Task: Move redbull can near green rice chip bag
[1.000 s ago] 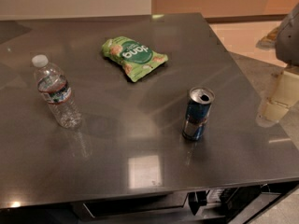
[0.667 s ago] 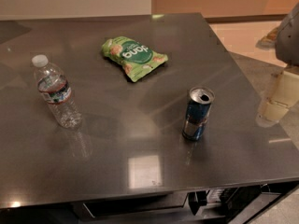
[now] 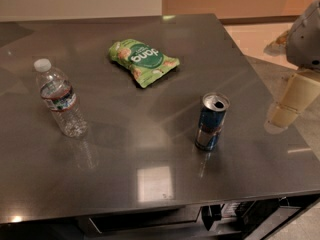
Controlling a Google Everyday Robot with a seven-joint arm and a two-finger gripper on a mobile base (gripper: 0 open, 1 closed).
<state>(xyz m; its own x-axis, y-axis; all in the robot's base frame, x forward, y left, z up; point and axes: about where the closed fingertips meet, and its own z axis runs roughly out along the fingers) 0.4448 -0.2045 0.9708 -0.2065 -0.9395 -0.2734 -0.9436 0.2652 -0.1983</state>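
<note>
Nothing has shifted since a second ago; the redbull can (image 3: 212,121) stands upright on the table (image 3: 125,134), well apart from the green rice chip bag (image 3: 142,61); the end effector (image 3: 291,103) hangs at the right edge, and it is fully open.

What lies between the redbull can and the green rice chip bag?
Camera view: only bare table between redbull can and green rice chip bag; gripper hovers far right.

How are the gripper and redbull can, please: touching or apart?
Apart: the camera view shows bare table between the redbull can and the gripper at the right edge.
</note>
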